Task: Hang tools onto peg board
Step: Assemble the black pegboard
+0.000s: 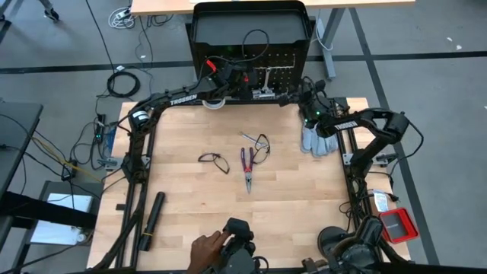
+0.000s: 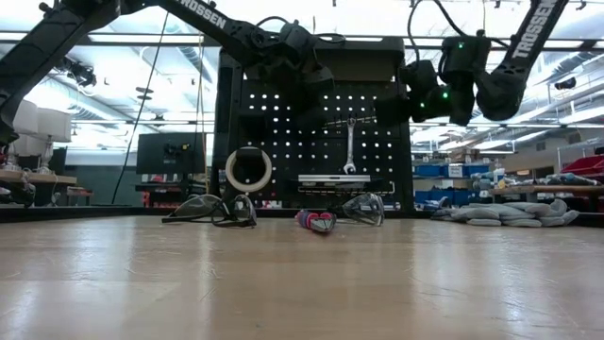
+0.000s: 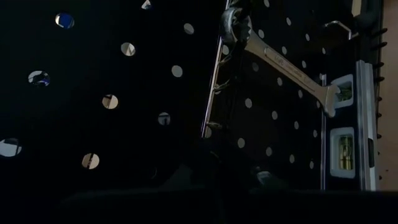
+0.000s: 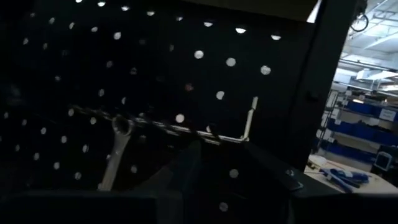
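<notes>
Wrench [image 2: 349, 146] hangs on the peg board [image 2: 377, 104]; left fingers [image 2: 307, 109] closed on the end of the thin hook, right fingers [image 2: 401, 106] part-open, apparently empty; pliers [image 1: 247, 167] on the bench [image 1: 289, 205] probably next.

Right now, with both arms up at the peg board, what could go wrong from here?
1. The wrench hangs from a thin hook on the peg board; the left claw sits close beside it and could knock it off while pulling back.
2. The pliers and both glasses lie close together on the table; reaching for one could shove another.
3. A person's hand rests at the table's near edge.
</notes>
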`<move>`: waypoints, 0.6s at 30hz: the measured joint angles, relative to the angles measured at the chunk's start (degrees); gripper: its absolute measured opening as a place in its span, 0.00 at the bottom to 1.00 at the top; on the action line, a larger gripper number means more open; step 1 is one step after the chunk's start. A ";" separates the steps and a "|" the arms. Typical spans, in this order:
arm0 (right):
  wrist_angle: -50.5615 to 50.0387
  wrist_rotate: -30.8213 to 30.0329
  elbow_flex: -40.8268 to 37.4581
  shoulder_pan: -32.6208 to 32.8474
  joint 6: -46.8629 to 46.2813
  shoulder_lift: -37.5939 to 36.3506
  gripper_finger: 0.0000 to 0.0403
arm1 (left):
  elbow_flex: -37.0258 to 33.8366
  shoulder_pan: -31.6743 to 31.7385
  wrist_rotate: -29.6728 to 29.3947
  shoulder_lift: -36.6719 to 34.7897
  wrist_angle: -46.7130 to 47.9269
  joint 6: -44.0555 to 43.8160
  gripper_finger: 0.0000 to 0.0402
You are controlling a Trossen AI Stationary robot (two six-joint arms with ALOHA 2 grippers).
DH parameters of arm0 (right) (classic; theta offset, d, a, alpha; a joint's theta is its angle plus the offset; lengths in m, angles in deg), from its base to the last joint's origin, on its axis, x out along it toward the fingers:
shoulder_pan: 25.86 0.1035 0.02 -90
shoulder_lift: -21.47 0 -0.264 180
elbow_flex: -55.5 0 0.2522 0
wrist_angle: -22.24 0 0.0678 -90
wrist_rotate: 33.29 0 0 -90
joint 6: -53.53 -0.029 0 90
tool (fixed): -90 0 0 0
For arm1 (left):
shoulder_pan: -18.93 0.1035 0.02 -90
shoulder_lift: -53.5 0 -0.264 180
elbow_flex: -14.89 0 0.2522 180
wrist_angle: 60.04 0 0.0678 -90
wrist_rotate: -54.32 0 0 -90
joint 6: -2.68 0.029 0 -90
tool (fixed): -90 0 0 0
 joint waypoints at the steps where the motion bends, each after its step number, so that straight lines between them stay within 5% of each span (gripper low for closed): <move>1: 0.90 0.37 0.16 -0.42 -0.07 0.78 0.30 | 0.00 0.00 0.00 0.00 0.02 0.00 0.03; 8: 2.36 0.78 4.66 -0.27 3.09 5.89 0.30 | 0.01 -0.02 0.06 0.00 0.13 0.11 0.03; 18: 2.53 -6.72 6.42 1.16 5.33 6.98 0.30 | 0.09 -0.02 0.07 0.00 0.42 0.31 0.03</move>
